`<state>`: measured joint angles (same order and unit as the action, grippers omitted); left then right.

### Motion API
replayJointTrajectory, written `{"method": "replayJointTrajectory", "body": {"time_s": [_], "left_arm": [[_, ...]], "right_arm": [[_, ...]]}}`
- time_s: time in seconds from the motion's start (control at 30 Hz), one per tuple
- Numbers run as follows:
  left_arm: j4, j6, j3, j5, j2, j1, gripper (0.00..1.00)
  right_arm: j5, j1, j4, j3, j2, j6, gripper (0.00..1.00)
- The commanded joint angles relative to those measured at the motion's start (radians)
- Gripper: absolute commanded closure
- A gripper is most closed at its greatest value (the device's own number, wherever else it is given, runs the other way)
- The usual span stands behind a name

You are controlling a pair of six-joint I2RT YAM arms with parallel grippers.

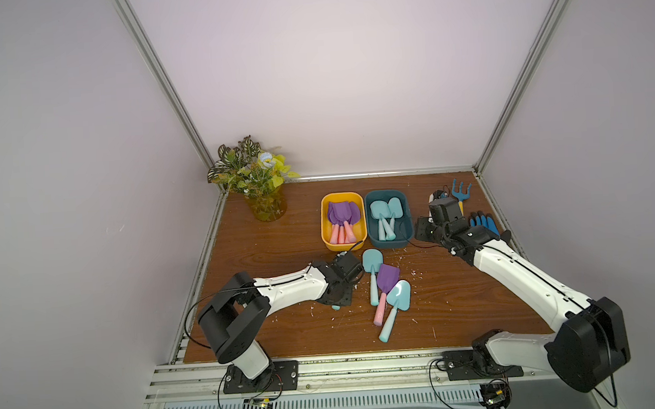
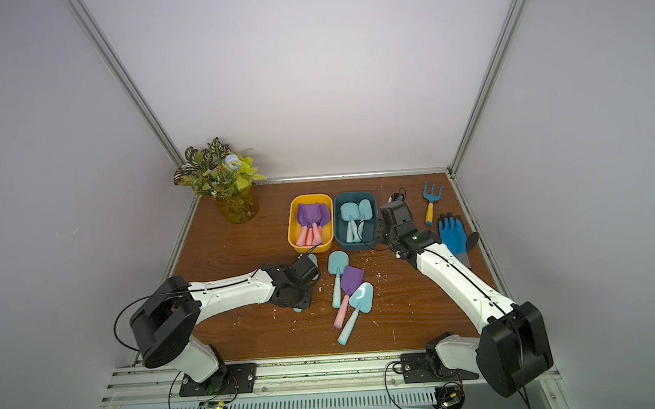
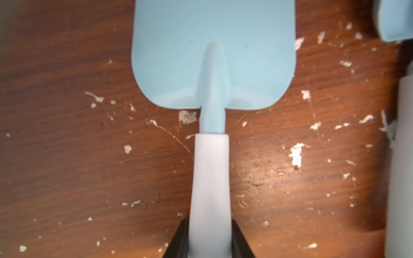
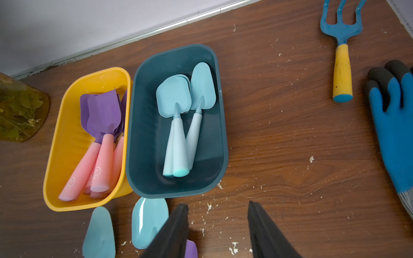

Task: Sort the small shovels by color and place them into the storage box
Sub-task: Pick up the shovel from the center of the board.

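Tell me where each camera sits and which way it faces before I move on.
Top views: high over the front edge, looking down at the table toward the back wall; left arm and right arm show.
Left wrist: low over the table, looking along the light-blue shovel; left gripper clamps its handle.
Right wrist: raised, facing the yellow bin and teal bin; right gripper open, empty.
Shared: top views and right wrist both show the bins, rake and glove.

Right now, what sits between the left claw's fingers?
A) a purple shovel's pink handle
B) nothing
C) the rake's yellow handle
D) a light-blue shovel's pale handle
D: in the left wrist view, the left claw has a dark finger pressed on each side of the pale handle of the light-blue shovel.
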<state>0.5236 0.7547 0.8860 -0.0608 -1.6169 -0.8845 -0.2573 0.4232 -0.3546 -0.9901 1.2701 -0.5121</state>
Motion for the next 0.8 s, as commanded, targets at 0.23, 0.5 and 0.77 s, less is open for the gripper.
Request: {"method": "replayJointTrajectory", "body": {"time_s": [0.23,0.5,0.77], "left_arm": [[0.120,0.016,-0.034,-0.039,0.099,-0.011,0.81],[0.194,-0.001,-0.046,-0.023,0.175,-0.009,0.84],[0.346,-0.002,0.106,-0.060,0.291,-0.009,0.88]], "right_arm": [[-0.001,-0.006,0.032,0.015,-0.045,0.015,0.51],[-0.004,-0.009,0.026,0.028,-0.064,0.019,0.51],[-0.020,-0.015,0.007,0.033,-0.103,0.029,0.51]]}}
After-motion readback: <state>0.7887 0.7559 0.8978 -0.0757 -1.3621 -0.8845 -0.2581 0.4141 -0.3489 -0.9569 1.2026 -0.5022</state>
